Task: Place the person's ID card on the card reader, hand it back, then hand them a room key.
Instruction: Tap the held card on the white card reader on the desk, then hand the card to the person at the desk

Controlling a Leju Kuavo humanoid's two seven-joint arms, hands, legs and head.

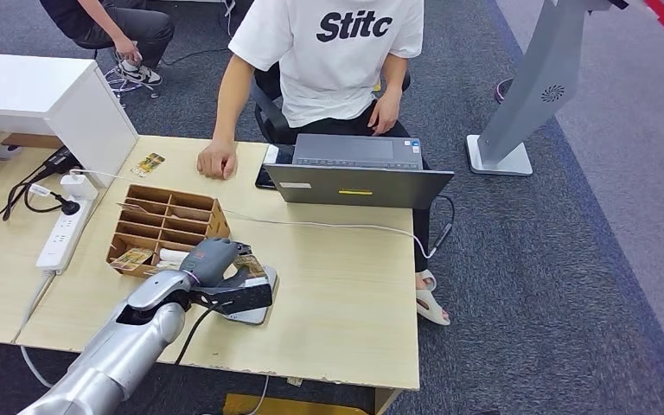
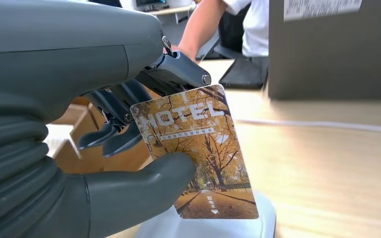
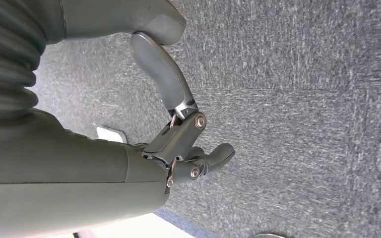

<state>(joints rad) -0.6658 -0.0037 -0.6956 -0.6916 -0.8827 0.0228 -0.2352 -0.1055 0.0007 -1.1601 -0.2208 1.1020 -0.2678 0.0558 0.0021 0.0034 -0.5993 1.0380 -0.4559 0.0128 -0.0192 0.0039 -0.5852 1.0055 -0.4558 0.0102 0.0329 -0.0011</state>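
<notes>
— Card in the left hand (image 2: 129, 144), what does it look like?

— Room key card (image 2: 198, 153), glossy, printed with golden autumn trees over a path. "HOTEL" runs across one end in pale letters, with a line of small print under it that I cannot read. A small white arrow and a few characters sit at the other end.

— How is it held?

— Pinched between the thick grey thumb and a dark finger; the other fingers (image 2: 109, 136) curl behind it. The card stands nearly upright, tilted a little.

— Where is that over the table?

— From the head view the left hand (image 1: 225, 275) is just above the white card reader (image 1: 259, 307), near the front edge of the wooden table (image 1: 337, 294), beside the brown divided box (image 1: 169, 225). The card's lower end is close to the reader; I cannot tell whether it touches.

— And the person?

— Seated across the table behind a grey laptop (image 1: 359, 171), one hand (image 1: 217, 161) resting on the tabletop.

— Right hand?

— The right hand (image 3: 178, 134) hangs over grey carpet, holding nothing, thumb and fingers apart, the fingers partly bent
</notes>
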